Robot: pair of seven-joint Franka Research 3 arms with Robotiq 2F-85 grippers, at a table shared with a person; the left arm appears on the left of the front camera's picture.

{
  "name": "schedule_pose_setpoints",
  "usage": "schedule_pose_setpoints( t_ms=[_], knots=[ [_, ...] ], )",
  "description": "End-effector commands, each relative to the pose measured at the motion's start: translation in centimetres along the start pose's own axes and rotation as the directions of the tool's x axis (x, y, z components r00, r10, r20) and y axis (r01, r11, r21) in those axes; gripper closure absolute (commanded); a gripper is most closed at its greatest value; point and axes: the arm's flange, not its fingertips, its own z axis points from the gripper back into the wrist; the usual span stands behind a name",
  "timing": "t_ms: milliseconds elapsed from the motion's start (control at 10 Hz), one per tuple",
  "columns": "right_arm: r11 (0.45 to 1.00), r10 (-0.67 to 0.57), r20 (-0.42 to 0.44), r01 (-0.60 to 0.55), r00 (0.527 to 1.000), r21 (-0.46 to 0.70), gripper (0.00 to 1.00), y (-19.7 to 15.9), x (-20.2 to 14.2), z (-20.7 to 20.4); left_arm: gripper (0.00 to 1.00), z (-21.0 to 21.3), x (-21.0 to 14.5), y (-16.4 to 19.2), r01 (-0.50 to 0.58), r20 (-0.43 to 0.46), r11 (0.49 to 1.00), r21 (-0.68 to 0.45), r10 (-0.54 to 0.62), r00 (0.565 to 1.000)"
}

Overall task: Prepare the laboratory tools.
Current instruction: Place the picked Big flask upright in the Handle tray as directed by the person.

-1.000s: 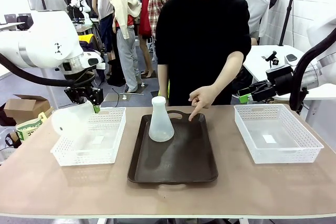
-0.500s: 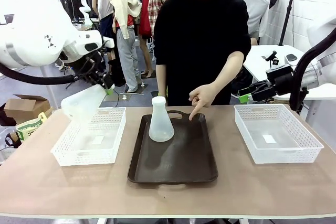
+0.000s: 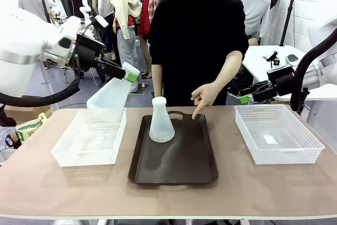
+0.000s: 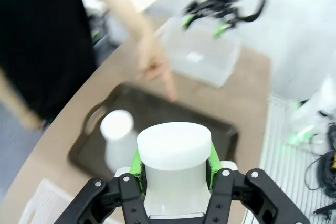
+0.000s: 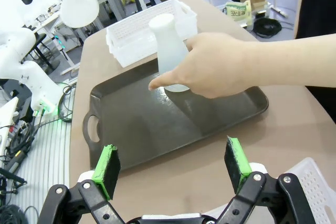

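Tan table (image 3: 63,183) held a dark tray (image 3: 174,164) between two white baskets (image 3: 89,138). One flask (image 3: 161,121) stood upright on the tray, just beside a person's pointing hand (image 3: 202,96). Left gripper (image 3: 129,72) pinched the second flask (image 3: 109,99) by its neck between green pads (image 4: 137,162), tilted above the left basket. Right gripper (image 5: 173,169) stood spread, fingers bare, tray beyond them.

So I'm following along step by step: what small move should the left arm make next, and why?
Probably carry the held flask rightward over the tray and start turning it upright. The left jaws grip its neck with the flask tilted above the left basket, the other flask already stands on the tray, and the person's finger points at the bare tray surface beside it.
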Motion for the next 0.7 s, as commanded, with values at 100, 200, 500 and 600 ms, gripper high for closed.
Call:
schedule_pose_setpoints(
  t_ms=[100,200,500,600],
  knots=[
    [1.0,-0.013,-0.013,0.013,1.0,-0.002,0.0,0.1,0.0,0.0,1.0,0.0,-3.5,4.0,-0.058,0.051,0.975,-0.213,0.071,0.996],
    [1.0,-0.013,-0.013,0.013,1.0,-0.002,0.0,0.1,0.0,0.0,1.0,-0.4,-3.8,4.2,-0.053,0.071,0.97,-0.237,0.072,0.995],
    [1.0,-0.013,-0.013,0.013,1.0,-0.002,0.0,0.1,0.0,0.0,1.0,0.8,-4.2,3.0,-0.039,0.096,0.973,-0.229,0.062,0.993],
    [1.0,-0.013,-0.013,0.013,1.0,-0.002,0.0,0.1,0.0,0.0,1.0,0.8,-4.2,3.0,-0.039,0.096,0.973,-0.229,0.062,0.993]
  ],
)
